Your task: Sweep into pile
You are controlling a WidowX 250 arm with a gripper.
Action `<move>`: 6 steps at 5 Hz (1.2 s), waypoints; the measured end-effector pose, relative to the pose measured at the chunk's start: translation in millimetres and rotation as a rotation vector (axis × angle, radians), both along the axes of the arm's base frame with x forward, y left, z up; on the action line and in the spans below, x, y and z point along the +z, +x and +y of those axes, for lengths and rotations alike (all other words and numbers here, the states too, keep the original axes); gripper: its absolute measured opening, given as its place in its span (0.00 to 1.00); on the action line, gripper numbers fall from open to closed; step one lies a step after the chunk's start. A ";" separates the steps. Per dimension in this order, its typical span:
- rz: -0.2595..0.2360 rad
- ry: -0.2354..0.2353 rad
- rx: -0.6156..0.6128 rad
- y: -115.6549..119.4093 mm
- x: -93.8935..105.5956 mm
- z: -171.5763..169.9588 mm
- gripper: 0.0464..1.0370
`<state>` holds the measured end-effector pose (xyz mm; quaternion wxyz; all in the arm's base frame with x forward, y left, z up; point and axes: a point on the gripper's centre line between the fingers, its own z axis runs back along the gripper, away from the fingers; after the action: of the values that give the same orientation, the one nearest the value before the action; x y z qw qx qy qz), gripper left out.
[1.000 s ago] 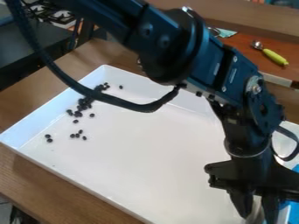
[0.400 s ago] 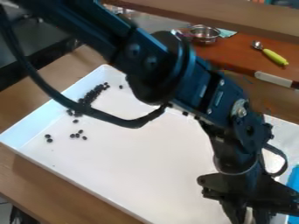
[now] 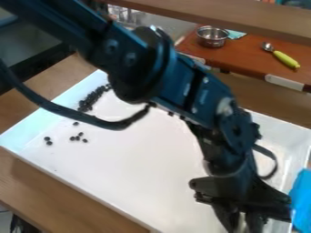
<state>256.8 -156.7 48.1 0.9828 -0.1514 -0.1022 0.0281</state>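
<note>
White tray (image 3: 139,168) mid-view. Gripper (image 3: 244,224) 5 o'clock, over tray; can't tell if open, closed or gripping. Blue item (image 3: 300,195) 4 o'clock. Metal bowl (image 3: 213,37) 1 o'clock. Green-handled scoop (image 3: 284,59) 2 o'clock. Dark beans (image 3: 91,98) in tray: clump 10, strays 8–9.

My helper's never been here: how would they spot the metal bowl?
Beyond the big white tray lies a reddish-brown surface. On it sits the bowl, round and open-topped, unlike the slim utensil with a yellow-green handle.
</note>
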 end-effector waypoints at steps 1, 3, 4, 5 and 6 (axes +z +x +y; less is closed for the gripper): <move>0.022 0.032 0.005 2.6 0.8 31.3 0.31; 0.038 0.099 0.008 11.7 0.5 91.7 0.31; 0.016 0.139 0.025 22.0 1.1 129.1 0.31; 0.004 0.193 0.031 32.7 0.3 158.0 0.31; 0.001 0.237 0.047 32.5 -0.4 193.5 0.31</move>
<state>289.3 36.8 47.7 0.9929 -0.0316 -0.1078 0.0390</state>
